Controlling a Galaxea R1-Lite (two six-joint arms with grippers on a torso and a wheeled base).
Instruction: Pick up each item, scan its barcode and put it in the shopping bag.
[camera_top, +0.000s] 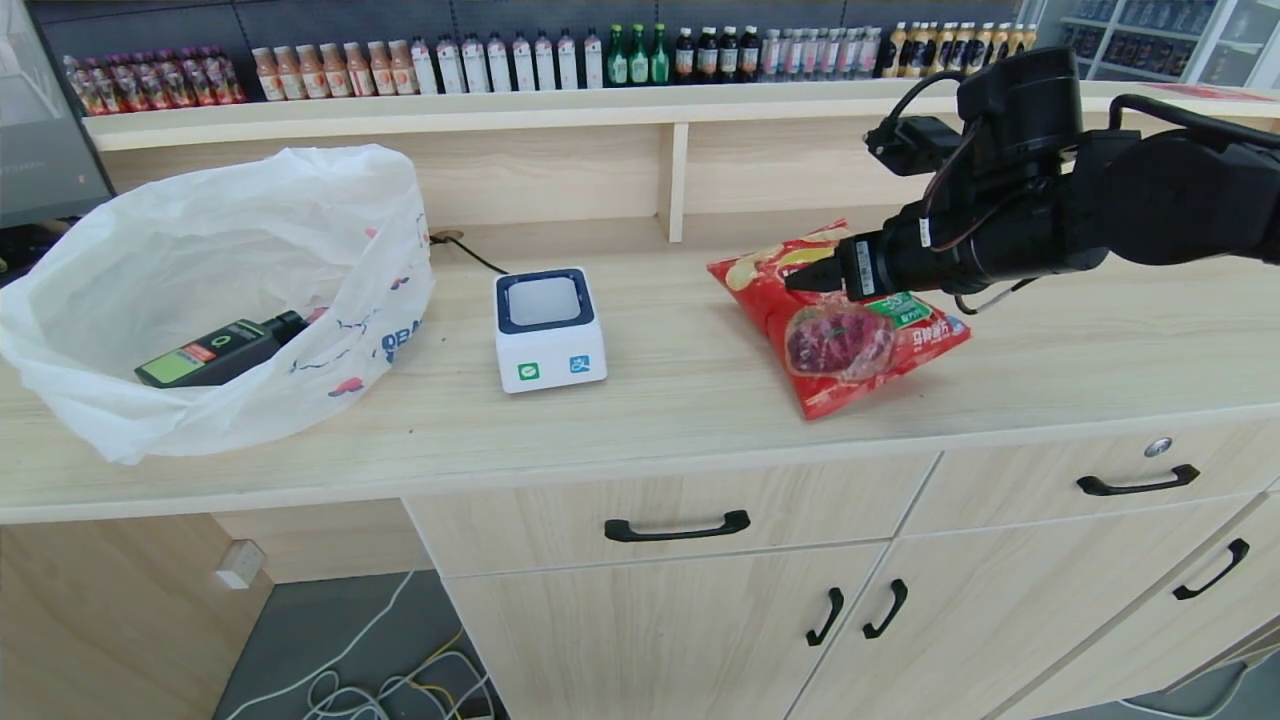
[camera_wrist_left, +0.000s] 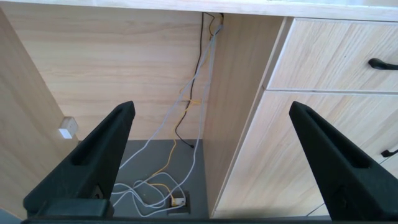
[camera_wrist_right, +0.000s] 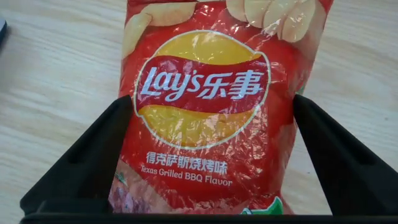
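One dark green-labelled bottle (camera_top: 215, 352) is already lodged in the white plastic shopping bag (camera_top: 200, 230), whereas the red foil crisp packet (camera_top: 850, 330), lying on the counter right of the white cube scanner (camera_top: 548, 325), is merely straddled, unscanned, by the wide-open right gripper (camera_wrist_right: 211, 99).

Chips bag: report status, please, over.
Right gripper open, astride chips bag on counter. Left gripper open, low beside cabinet. Scanner between chips bag and shopping bag.

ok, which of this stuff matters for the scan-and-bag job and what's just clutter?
Job: chip bag, scanner, shopping bag, dark item already in it, right gripper at the chips.
Clutter: shelf bottles, floor cables, drawers.
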